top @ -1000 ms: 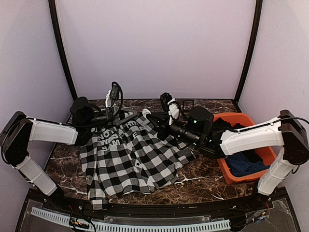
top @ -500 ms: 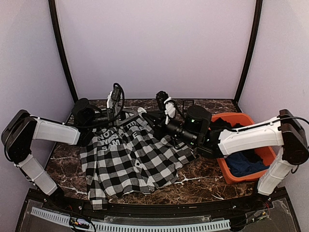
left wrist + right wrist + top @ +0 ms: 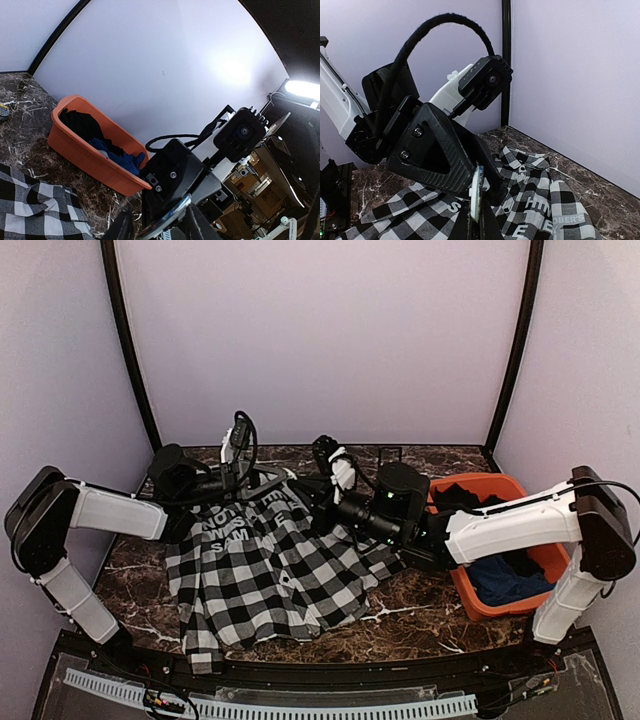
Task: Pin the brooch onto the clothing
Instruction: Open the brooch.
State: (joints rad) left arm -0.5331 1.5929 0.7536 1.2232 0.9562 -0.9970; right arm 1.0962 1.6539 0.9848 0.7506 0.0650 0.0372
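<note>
Since a second ago the right arm has swung leftward over the table, bringing the right gripper up against the left gripper, which has barely shifted; the two now meet nose to nose above the collar end of the clothing.

Between them is the brooch, a thin pale disc seen edge-on in the right wrist view; it rises from between the right fingers, which sit tight against both faces, so that claw is clamped on it. In the left wrist view the brooch's shiny rim lies between the left fingers, which stand somewhat apart on either side of it; whether they press on it cannot be told. Whether the disc touches the cloth below also cannot be told.

The clothing lies spread flat on the marble table between the two arms; its collar points to the far wall, its white lettering sits under the left wrist, and one sleeve runs down toward the near edge.

To the right, near the shirt's hem, stands an orange bin; a dark blue garment lies inside it, with black cloth at its far end; the right forearm crosses above its rim.
</note>
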